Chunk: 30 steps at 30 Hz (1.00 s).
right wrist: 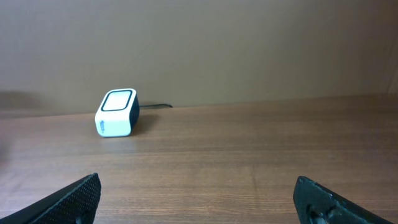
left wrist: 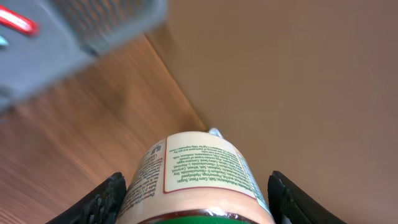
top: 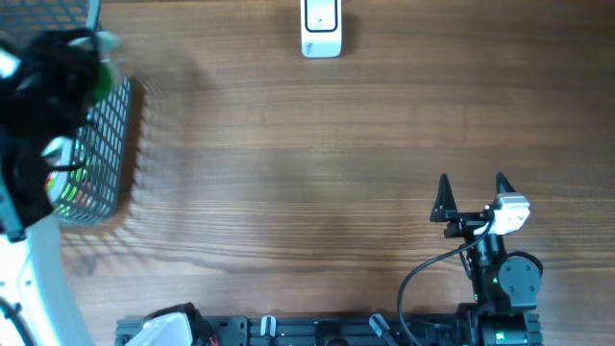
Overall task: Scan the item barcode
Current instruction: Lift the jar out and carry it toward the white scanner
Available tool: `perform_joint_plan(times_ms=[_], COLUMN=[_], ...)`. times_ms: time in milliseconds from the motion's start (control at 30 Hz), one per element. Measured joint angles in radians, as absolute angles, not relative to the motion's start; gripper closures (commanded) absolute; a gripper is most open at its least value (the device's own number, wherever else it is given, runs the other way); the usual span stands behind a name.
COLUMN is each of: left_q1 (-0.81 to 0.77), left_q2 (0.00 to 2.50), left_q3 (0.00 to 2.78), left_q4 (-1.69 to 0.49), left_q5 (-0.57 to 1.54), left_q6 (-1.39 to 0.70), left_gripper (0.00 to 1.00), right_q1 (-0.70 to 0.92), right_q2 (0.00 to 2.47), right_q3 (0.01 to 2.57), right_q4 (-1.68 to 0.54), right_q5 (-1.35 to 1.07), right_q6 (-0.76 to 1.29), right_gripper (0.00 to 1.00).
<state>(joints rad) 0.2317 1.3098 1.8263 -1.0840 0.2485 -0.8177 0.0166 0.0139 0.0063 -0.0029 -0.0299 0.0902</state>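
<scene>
1. The left fingers (left wrist: 106,202) hold a labelled bottle (left wrist: 199,171). One dark finger stands on each side of its body, spread about as wide as the bottle.
2. In the left wrist view the bottle lies lengthwise between the fingers. A green band sits at the end nearest the camera, and the far end points towards the seam where the worktop (left wrist: 93,137) meets the wall (left wrist: 298,74).
3. A cream label of small print faces up. No barcode can be made out on that face.
4. The bottle is clear of the worktop, carried in the air. The grey wire basket (top: 106,144) is blurred at the upper left of the wrist view. From overhead the left arm is a dark blur above the basket.
5. The barcode scanner (top: 322,29) stands at the far edge of the worktop, well apart from the bottle, with a thin cable (right wrist: 155,106) behind it.
6. The right fingers (right wrist: 71,199) are spread wide with nothing between them. They are low over the near right of the worktop and face the scanner.
</scene>
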Motion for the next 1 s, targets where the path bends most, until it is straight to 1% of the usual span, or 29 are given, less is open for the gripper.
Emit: perform_joint_plan(times_ms=[233,533,733,867,1000], left_q1=[0.002,-0.203,-0.290,-0.332,-0.354], left_q2=[1.369,1.489,1.598,1.680,1.742], left_q3=[1.826,1.826,1.826,1.826,1.826], left_q4=[-1.089,-1.096,-1.155,-1.218,-1.229], left_q5=[0.137,-0.002,-0.091,-0.139,-0.154], left_q6=[-0.818,-0.830,-0.833,-0.852,-0.875], left_gripper=[0.62,0.62,0.66,0.66,0.66], right_q1=[0.017,0.017,0.017,0.017,0.017], right_q2=[0.014,0.014,0.014,0.014,0.014], right_q3=[0.006,0.006,0.006,0.006,0.006], right_q4=[-0.003,-0.003,-0.003,-0.003,-0.003], right_q5=[-0.030,-0.030,-0.030,-0.030,-0.030], right_q6=[0.090,0.090,0.090,0.090,0.090], right_gripper=[0.00,0.00,0.00,0.00,0.00])
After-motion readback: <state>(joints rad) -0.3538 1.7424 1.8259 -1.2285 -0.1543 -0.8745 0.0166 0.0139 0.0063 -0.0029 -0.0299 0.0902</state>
